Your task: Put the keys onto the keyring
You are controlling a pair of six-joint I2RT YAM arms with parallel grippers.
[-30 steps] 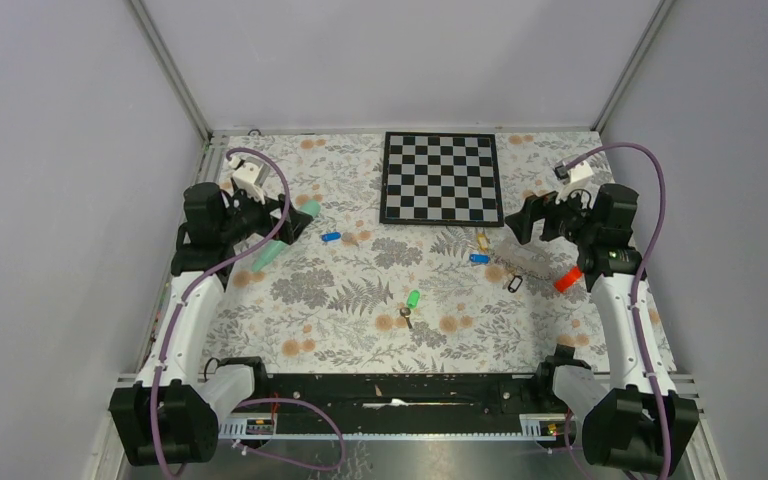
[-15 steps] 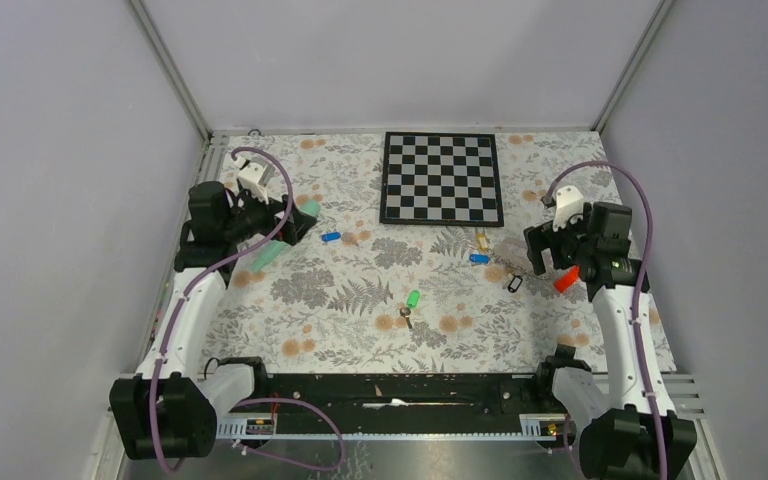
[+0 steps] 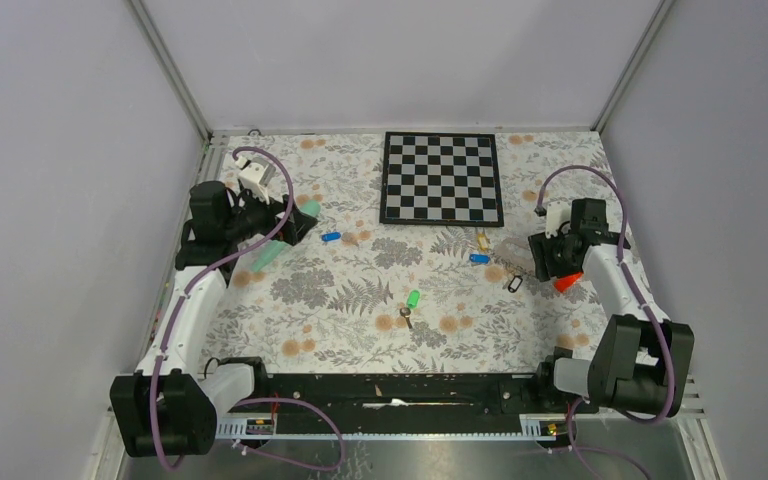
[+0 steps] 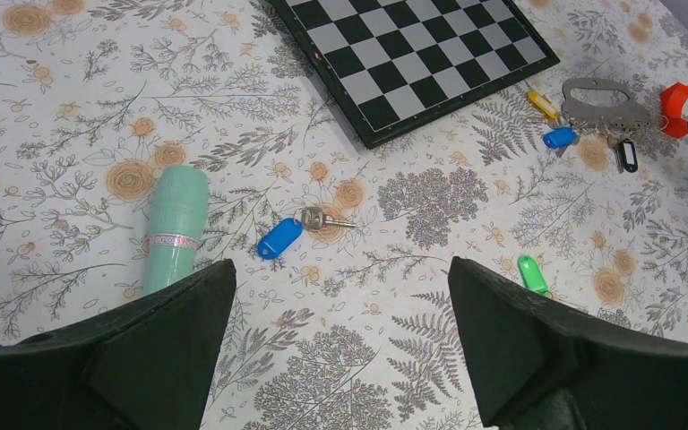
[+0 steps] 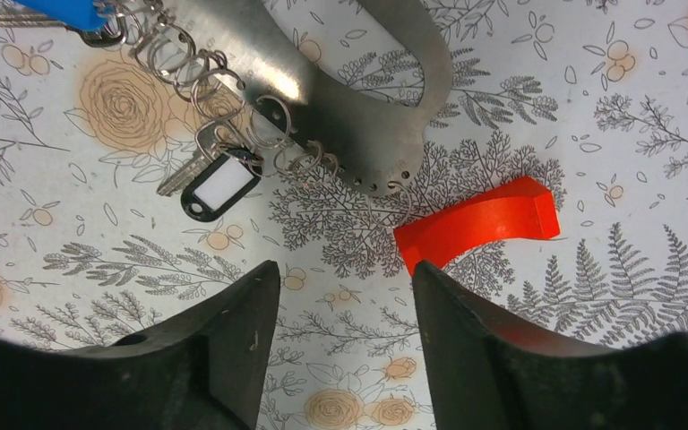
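In the top view a green key (image 3: 413, 298) lies mid-table, and its silvery metal part lies just below its green tag. One blue key (image 3: 331, 237) lies right of my left gripper (image 3: 297, 224), which is open and empty above the table. A second blue key (image 3: 479, 258) and a yellow key (image 3: 481, 241) lie left of my right gripper (image 3: 547, 260). The left wrist view shows the nearer blue key (image 4: 279, 237), the green key (image 4: 530, 273) and my open left gripper (image 4: 340, 269). My right gripper (image 5: 345, 269) is open and empty, low over the cloth, with an orange-red piece (image 5: 479, 228) just ahead of it.
A chessboard (image 3: 441, 178) lies at the back. A long mint-green object lies by the left gripper. A metal plate with several rings (image 5: 322, 90) and a black tag (image 5: 219, 184) lie ahead of the right gripper. Grey walls close in three sides.
The right arm has swung its wrist in and down toward the metal plate and the orange-red piece. The left arm has hardly moved. No key has moved.
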